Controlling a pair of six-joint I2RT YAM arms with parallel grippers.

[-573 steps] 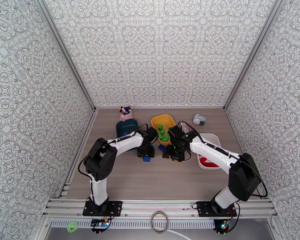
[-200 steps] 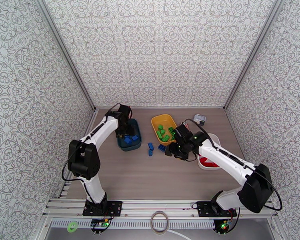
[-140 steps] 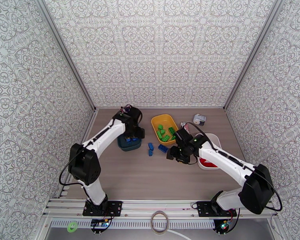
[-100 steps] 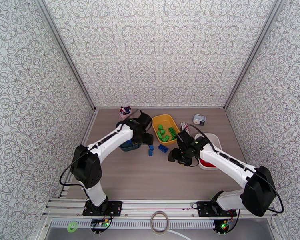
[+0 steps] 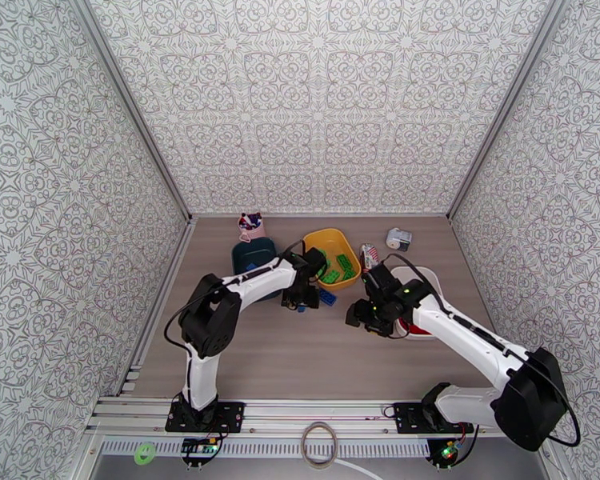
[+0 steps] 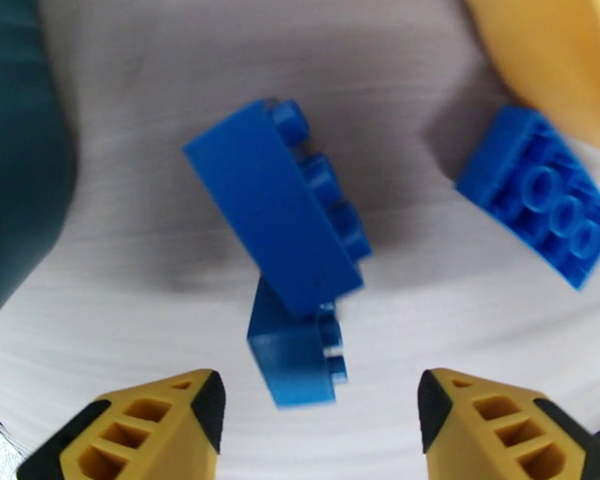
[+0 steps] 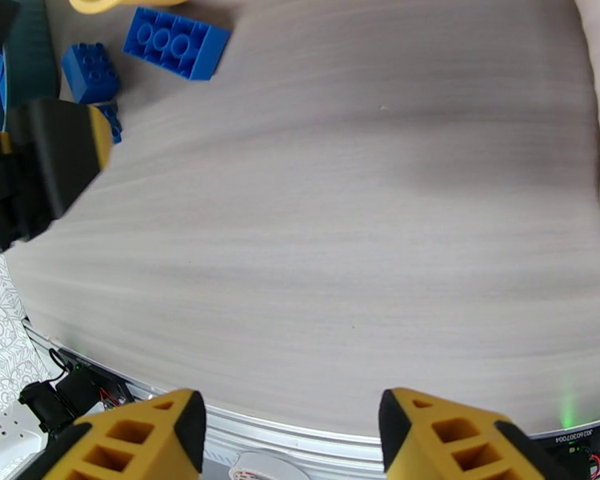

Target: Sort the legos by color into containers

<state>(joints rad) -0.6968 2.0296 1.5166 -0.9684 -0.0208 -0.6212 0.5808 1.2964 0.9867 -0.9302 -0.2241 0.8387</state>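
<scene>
Three blue legos lie on the table between the bins: a long brick point(image 6: 280, 206) leaning on a small one point(image 6: 296, 358), and a flat one point(image 6: 540, 194) turned studs-down beside the yellow bin point(image 6: 556, 50). My left gripper point(image 6: 320, 402) hovers open right above them point(image 5: 300, 302). The yellow bin point(image 5: 314, 243) holds green legos point(image 5: 344, 266). The teal bin point(image 5: 252, 251) sits to its left. Red legos point(image 5: 416, 323) lie in the white bin point(image 5: 428, 275), partly under my right arm. My right gripper point(image 7: 292, 410) is open and empty over bare table point(image 5: 362, 318).
A pink-and-navy toy point(image 5: 252, 224) stands behind the teal bin. A patterned packet point(image 5: 370, 254) and a white-grey gadget point(image 5: 398, 238) sit at the back right. Patterned walls enclose the table on three sides. The near half of the table is bare wood.
My left arm swung from over the teal bin rightward and nearer, down onto the loose blue legos. My right gripper drew back to the right, away from them.
</scene>
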